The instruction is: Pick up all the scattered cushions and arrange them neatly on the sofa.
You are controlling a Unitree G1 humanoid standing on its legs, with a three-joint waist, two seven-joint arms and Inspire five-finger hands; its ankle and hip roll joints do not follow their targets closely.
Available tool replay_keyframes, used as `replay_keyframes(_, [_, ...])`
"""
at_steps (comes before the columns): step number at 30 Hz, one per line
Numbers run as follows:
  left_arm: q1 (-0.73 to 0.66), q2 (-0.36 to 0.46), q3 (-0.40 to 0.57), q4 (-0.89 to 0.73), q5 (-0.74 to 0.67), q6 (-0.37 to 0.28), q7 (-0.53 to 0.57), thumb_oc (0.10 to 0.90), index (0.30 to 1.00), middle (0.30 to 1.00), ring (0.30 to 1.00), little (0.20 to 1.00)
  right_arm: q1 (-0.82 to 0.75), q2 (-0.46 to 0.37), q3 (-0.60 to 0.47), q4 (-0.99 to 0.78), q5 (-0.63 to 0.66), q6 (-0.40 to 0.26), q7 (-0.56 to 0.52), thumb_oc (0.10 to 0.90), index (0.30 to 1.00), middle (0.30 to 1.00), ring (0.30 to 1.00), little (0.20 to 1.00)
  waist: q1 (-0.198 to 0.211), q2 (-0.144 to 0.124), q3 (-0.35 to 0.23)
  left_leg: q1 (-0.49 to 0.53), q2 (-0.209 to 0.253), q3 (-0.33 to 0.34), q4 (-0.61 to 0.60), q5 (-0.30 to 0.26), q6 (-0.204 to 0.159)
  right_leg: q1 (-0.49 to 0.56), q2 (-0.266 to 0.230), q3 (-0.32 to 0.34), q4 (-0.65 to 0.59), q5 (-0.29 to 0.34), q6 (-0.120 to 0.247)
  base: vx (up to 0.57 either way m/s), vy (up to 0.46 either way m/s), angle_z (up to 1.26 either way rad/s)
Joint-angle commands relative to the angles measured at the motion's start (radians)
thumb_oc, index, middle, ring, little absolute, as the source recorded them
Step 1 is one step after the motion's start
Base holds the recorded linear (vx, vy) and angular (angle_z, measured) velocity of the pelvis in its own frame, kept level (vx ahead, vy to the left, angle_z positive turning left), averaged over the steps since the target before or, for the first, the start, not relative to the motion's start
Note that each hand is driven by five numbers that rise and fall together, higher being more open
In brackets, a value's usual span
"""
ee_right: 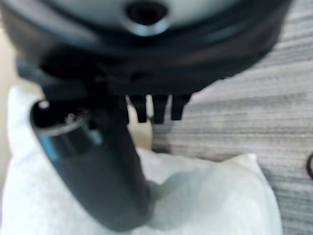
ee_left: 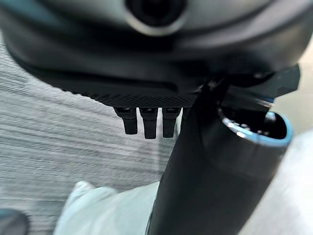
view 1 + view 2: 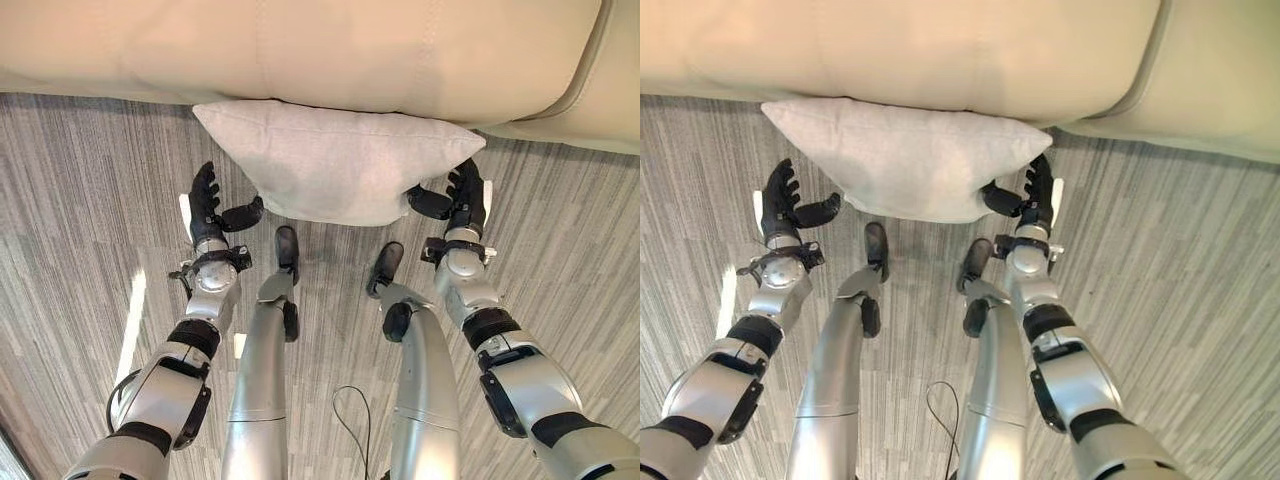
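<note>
A pale grey cushion (image 3: pixel 340 165) lies on the floor, its far edge tucked against the front of the beige sofa (image 3: pixel 300 50). My left hand (image 3: pixel 205 210) hovers just off the cushion's left side, fingers straight and thumb pointing at its edge with a small gap. On the other side, my right hand (image 3: pixel 468 200) is open too, its thumb touching the cushion's right corner. In the right wrist view the thumb (image 1: pixel 107 166) presses a dent into the cushion (image 1: pixel 210 196). The left wrist view shows the thumb (image 2: pixel 215 171) above the cushion's corner (image 2: pixel 112 210).
Grey striped flooring (image 3: pixel 90 200) spreads to both sides of the cushion. The sofa front runs across the whole far side, with a seam between two of its sections at the right (image 3: pixel 585 70).
</note>
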Motion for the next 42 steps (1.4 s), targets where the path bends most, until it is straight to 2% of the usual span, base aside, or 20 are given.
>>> replay_keyframes(1, [0.047,0.053,0.025,-0.007,-0.021,-0.084,-0.048,0.8,0.9,0.9,0.9,0.9,0.048,-0.007,0.072,-0.08,-0.018,-0.064,0.031,0.8,0.9,0.9,0.9,0.9,-0.026,0.046,-0.154,-0.008,-0.039,-0.055,-0.035,-0.078,0.026,0.037,0.04,0.03,0.006,-0.119,0.031,0.0,0.0,0.0])
replay_keyframes(4, [-0.004,0.1,-0.008,-0.018,-0.033,-0.079,-0.101,0.8,0.9,0.9,0.9,0.9,0.017,-0.025,0.096,-0.1,-0.011,-0.062,0.06,0.8,0.9,0.9,0.9,0.9,-0.035,0.045,-0.154,-0.024,-0.036,-0.053,-0.032,-0.074,0.023,0.024,0.041,0.032,0.008,-0.114,0.035,0.0,0.0,0.0])
replay_keyframes(8, [-0.052,0.123,-0.054,-0.034,-0.058,-0.077,-0.171,0.8,0.9,0.9,0.9,0.9,-0.015,-0.035,0.127,-0.119,0.005,-0.063,0.096,0.8,0.9,0.9,0.9,0.9,-0.04,0.045,-0.152,-0.038,-0.033,-0.048,-0.034,-0.069,0.022,0.01,0.039,0.034,0.008,-0.106,0.04,0.0,0.0,0.0])
replay_keyframes(11, [-0.094,0.125,-0.104,-0.041,-0.081,-0.069,-0.237,0.8,0.9,0.9,0.9,0.9,-0.051,-0.034,0.17,-0.143,0.012,-0.064,0.135,0.8,0.9,0.9,0.9,0.9,-0.046,0.046,-0.156,-0.048,-0.033,-0.047,-0.035,-0.065,0.021,0.001,0.043,0.037,0.004,-0.099,0.043,0.0,0.0,0.0])
replay_keyframes(12, [-0.114,0.126,-0.145,-0.089,-0.075,-0.066,-0.272,0.8,0.9,0.9,0.9,0.9,-0.07,-0.037,0.206,-0.193,0.01,-0.065,0.165,0.8,0.9,0.9,0.9,0.9,-0.048,0.045,-0.158,-0.051,-0.031,-0.044,-0.042,-0.062,0.02,-0.003,0.044,0.039,-0.003,-0.092,0.045,0.0,0.0,0.0])
replay_keyframes(16, [-0.118,0.105,-0.195,-0.174,-0.122,-0.055,-0.355,0.8,0.9,0.9,0.9,0.9,-0.096,-0.032,0.261,-0.269,-0.016,-0.057,0.204,0.8,0.9,0.9,0.9,0.9,-0.048,0.048,-0.159,-0.058,-0.03,-0.044,-0.041,-0.056,0.02,-0.009,0.048,0.038,-0.009,-0.085,0.046,0.0,0.0,0.0])
replay_keyframes(22, [-0.114,0.078,-0.254,-0.252,-0.143,-0.04,-0.411,0.8,0.9,0.9,0.9,0.9,-0.113,-0.027,0.291,-0.35,-0.047,-0.045,0.235,0.8,0.9,0.9,0.9,0.9,-0.046,0.052,-0.164,-0.063,-0.032,-0.045,-0.034,-0.053,0.019,-0.017,0.053,0.04,-0.007,-0.074,0.046,0.0,0.0,0.0])
replay_keyframes(23, [-0.112,0.072,-0.251,-0.263,-0.145,-0.042,-0.409,0.557,0.535,0.535,0.535,0.535,-0.113,-0.026,0.287,-0.364,-0.05,-0.046,0.232,0.4,0.3,0.3,0.3,0.3,-0.046,0.052,-0.165,-0.063,-0.032,-0.046,-0.033,-0.053,0.018,-0.018,0.052,0.039,-0.007,-0.073,0.046,0.0,0.0,0.0])
replay_keyframes(24, [-0.107,0.062,-0.242,-0.275,-0.153,-0.047,-0.401,0.505,0.458,0.458,0.458,0.458,-0.111,-0.021,0.281,-0.379,-0.051,-0.05,0.231,0.4,0.3,0.3,0.3,0.3,-0.045,0.052,-0.166,-0.063,-0.032,-0.047,-0.035,-0.051,0.018,-0.018,0.052,0.038,-0.006,-0.073,0.046,0.0,-0.033,-0.01])
replay_keyframes(25, [-0.104,0.054,-0.231,-0.284,-0.16,-0.05,-0.396,0.4,0.3,0.3,0.3,0.3,-0.11,-0.018,0.273,-0.391,-0.054,-0.053,0.228,0.4,0.3,0.3,0.3,0.3,-0.045,0.053,-0.166,-0.062,-0.032,-0.049,-0.037,-0.05,0.017,-0.018,0.053,0.037,-0.006,-0.073,0.046,-0.01,-0.038,0.0])
replay_keyframes(30, [-0.07,0.033,-0.169,-0.324,-0.201,-0.067,-0.386,0.4,0.3,0.3,0.3,0.3,-0.084,-0.012,0.235,-0.442,-0.067,-0.068,0.213,0.4,0.3,0.3,0.3,0.3,-0.044,0.051,-0.17,-0.045,-0.03,-0.055,-0.05,-0.041,0.01,-0.002,0.059,0.036,-0.016,-0.062,0.046,-0.01,-0.015,0.0])
replay_keyframes(31, [-0.031,0.024,-0.127,-0.35,-0.21,-0.075,-0.384,0.4,0.3,0.3,0.3,0.3,-0.045,-0.013,0.203,-0.485,-0.087,-0.076,0.206,0.4,0.3,0.3,0.3,0.3,-0.045,0.051,-0.175,-0.009,-0.025,-0.056,-0.076,-0.035,0.005,0.032,0.066,0.034,-0.035,-0.057,0.045,-0.03,-0.032,-0.01])
replay_keyframes(34, [-0.012,0.021,-0.113,-0.363,-0.213,-0.078,-0.385,0.4,0.3,0.3,0.3,0.3,-0.024,-0.014,0.194,-0.502,-0.096,-0.077,0.204,0.4,0.3,0.3,0.3,0.3,-0.045,0.052,-0.175,0.014,-0.022,-0.055,-0.094,-0.031,0.003,0.054,0.068,0.033,-0.051,-0.052,0.046,-0.01,-0.014,0.0])
replay_keyframes(38, [0.076,-0.008,-0.053,-0.4,-0.225,-0.086,-0.395,0.4,0.3,0.3,0.3,0.3,0.061,-0.029,0.157,-0.55,-0.147,-0.078,0.202,0.4,0.3,0.3,0.3,0.3,-0.045,0.053,-0.183,0.106,-0.015,-0.061,-0.161,-0.018,-0.006,0.145,0.074,0.025,-0.108,-0.043,0.046,-0.03,-0.062,-0.03])
replay_keyframes(40, [0.171,-0.053,-0.026,-0.461,-0.239,-0.089,-0.404,0.4,0.3,0.3,0.3,0.3,0.175,-0.024,0.105,-0.6,-0.136,-0.086,0.21,0.4,0.3,0.3,0.3,0.3,-0.046,0.056,-0.183,0.224,-0.008,-0.066,-0.227,0.0,-0.02,0.259,0.076,0.016,-0.171,-0.036,0.046,-0.07,-0.123,0.0])
replay_keyframes(42, [0.206,-0.071,-0.027,-0.484,-0.242,-0.087,-0.41,0.4,0.3,0.3,0.3,0.3,0.216,-0.017,0.09,-0.617,-0.131,-0.09,0.211,0.4,0.3,0.3,0.3,0.3,-0.046,0.056,-0.184,0.27,-0.008,-0.068,-0.258,0.008,-0.026,0.3,0.08,0.009,-0.193,-0.032,0.047,-0.05,-0.091,0.02])
